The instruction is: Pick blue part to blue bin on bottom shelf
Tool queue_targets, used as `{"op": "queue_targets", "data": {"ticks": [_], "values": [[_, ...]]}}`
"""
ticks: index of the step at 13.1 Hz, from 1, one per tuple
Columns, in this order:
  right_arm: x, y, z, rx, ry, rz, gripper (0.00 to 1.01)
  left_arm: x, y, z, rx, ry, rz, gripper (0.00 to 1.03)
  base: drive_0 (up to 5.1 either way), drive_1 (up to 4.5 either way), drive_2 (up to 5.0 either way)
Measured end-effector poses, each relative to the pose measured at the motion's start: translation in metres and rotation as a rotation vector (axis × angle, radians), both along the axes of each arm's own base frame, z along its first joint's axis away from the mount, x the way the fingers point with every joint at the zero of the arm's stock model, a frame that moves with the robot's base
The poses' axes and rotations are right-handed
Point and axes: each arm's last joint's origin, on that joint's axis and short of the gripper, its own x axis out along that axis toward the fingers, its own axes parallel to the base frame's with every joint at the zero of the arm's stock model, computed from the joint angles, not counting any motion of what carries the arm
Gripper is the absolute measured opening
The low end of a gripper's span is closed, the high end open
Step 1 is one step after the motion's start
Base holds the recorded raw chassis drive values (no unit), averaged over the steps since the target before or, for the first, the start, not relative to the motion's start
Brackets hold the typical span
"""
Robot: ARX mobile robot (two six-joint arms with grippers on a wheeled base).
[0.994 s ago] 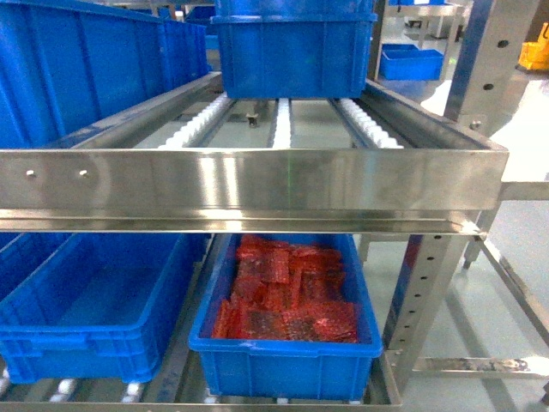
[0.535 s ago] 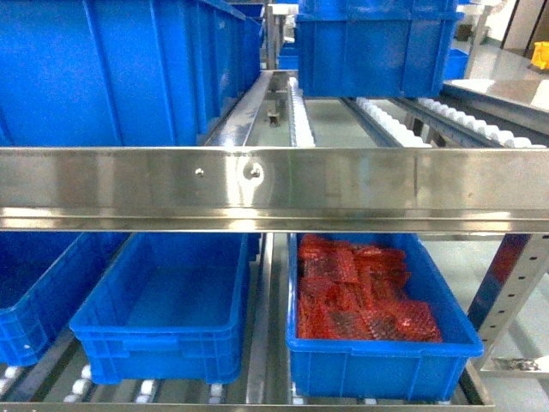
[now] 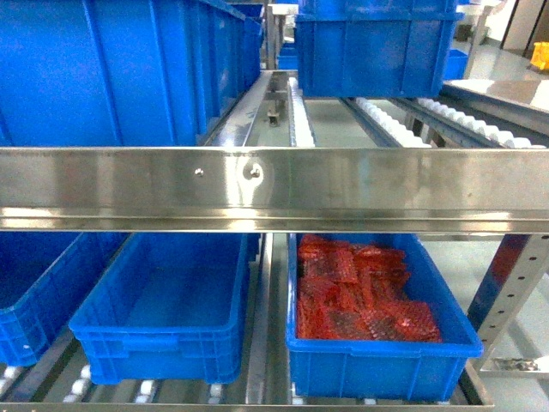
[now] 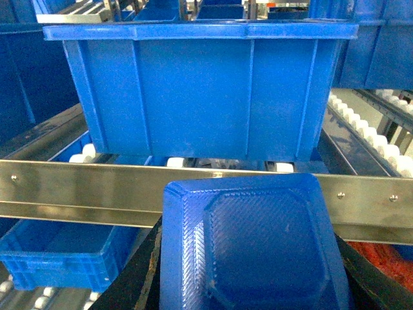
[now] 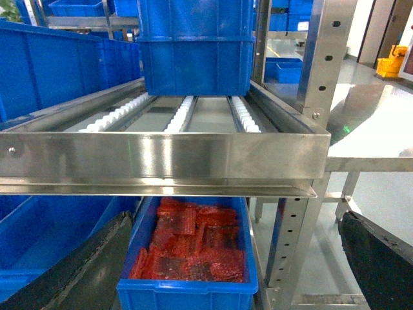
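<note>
Blue part (image 4: 251,248): flat octagon-embossed tray, no readable writing, long axis toward 12 o'clock, filling left wrist view bottom. Held between dark fingers (image 4: 145,278) of left gripper, pinching its sides. Steel rail (image 4: 77,187) just beyond. Empty blue bin (image 3: 163,313) at 7 o'clock, head view, bottom shelf. Right gripper fingers (image 5: 84,265) spread wide, holding nothing.

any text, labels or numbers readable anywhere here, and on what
None can be read in any view.
The blue bins show no labels or print.
The steel front rail carries only a few screws.
The blue part in the left gripper shows moulded texture, no lettering.
The red bagged parts are too blurred to show any print.
</note>
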Motion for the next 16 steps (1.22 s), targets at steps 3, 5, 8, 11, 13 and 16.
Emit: {"op": "queue_targets", "data": {"ticks": [3, 5, 8, 11, 13, 16], "values": [[0.0000, 0.0000, 0.0000, 0.000, 0.000, 0.000, 0.98, 0.0000, 0.0000, 0.0000, 0.000, 0.000, 0.000, 0.44, 0.0, 0.00, 0.0], [0.0000, 0.0000, 0.0000, 0.000, 0.000, 0.000, 0.98, 0.0000, 0.0000, 0.0000, 0.000, 0.000, 0.000, 0.44, 0.0, 0.00, 0.0], [0.0000, 0.0000, 0.0002, 0.000, -0.002, 0.000, 0.98, 0.0000, 0.0000, 0.0002, -0.001, -0.003, 0.000, 0.44, 0.0, 0.00, 0.0], [0.0000, 0.0000, 0.0001, -0.001, -0.001, 0.000, 0.98, 0.0000, 0.0000, 0.0000, 0.000, 0.000, 0.000, 0.44, 0.0, 0.00, 0.0], [0.0000, 0.0000, 0.0000, -0.001, 0.000, 0.001, 0.98, 0.0000, 0.0000, 0.0001, 0.000, -0.001, 0.000, 0.44, 0.0, 0.00, 0.0], [0.0000, 0.0000, -0.0001, 0.001, 0.001, 0.000, 0.98, 0.0001, 0.0000, 0.0000, 0.000, 0.000, 0.000, 0.44, 0.0, 0.00, 0.0]]}}
